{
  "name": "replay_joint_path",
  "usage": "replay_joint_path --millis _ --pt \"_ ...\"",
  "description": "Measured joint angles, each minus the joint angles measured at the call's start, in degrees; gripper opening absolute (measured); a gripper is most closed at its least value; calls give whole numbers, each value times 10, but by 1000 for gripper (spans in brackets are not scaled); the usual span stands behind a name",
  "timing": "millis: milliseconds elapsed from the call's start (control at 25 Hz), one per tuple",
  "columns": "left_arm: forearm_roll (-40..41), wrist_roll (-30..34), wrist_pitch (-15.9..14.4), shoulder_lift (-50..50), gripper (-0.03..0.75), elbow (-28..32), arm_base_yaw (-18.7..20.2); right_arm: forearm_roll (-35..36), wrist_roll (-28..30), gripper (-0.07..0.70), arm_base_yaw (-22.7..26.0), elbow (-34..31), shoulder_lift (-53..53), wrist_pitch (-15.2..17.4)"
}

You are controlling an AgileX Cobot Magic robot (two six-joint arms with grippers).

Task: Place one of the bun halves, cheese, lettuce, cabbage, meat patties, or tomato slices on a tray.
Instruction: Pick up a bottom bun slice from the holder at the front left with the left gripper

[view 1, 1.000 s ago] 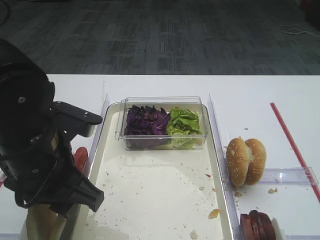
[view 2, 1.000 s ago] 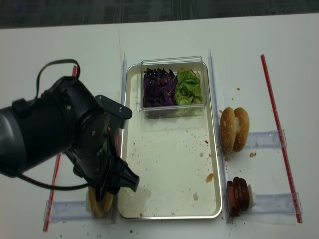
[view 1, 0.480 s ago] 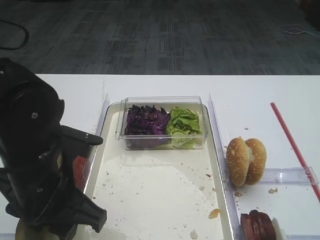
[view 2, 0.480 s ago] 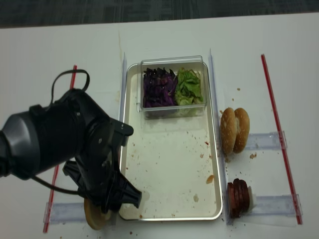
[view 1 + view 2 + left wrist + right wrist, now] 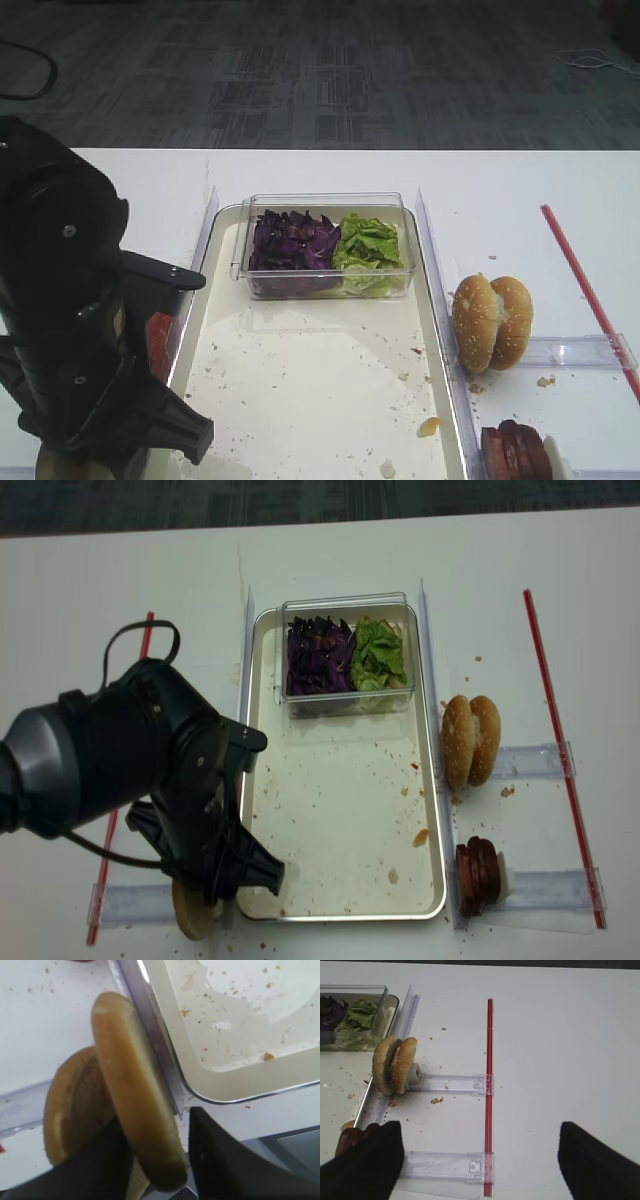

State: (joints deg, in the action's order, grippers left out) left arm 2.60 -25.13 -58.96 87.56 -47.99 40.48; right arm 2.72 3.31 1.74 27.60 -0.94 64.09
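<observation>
In the left wrist view two plain bun halves stand on edge beside the tray's near left corner. My left gripper straddles the nearer bun half. One finger is wedged between the halves, and the other finger is a sliver off its crust, so the gripper is only partly open. From above the arm hides all but a tan edge. Cabbage and lettuce fill a clear box on the tray. Meat patties stand to the right. The cheese is out of view. My right gripper is open over bare table.
Sesame-seeded bun halves stand on edge right of the tray. Clear plastic rails and a red strip lie on the white table. Something red shows beside my left arm. Crumbs speckle the tray.
My left arm dropped towards the table's front edge over the plain bun halves, and its jaws have narrowed round the nearer half. It has hardly moved over the last half second.
</observation>
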Motion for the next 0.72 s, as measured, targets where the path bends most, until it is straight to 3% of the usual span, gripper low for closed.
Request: replay_joint_path --millis 320,720 --pt "1 0 5 0 104 0 0 0 0 652 0 0 0 0" --pt "1 -1 16 -24 90 3 0 0 1 652 0 0 0 0"
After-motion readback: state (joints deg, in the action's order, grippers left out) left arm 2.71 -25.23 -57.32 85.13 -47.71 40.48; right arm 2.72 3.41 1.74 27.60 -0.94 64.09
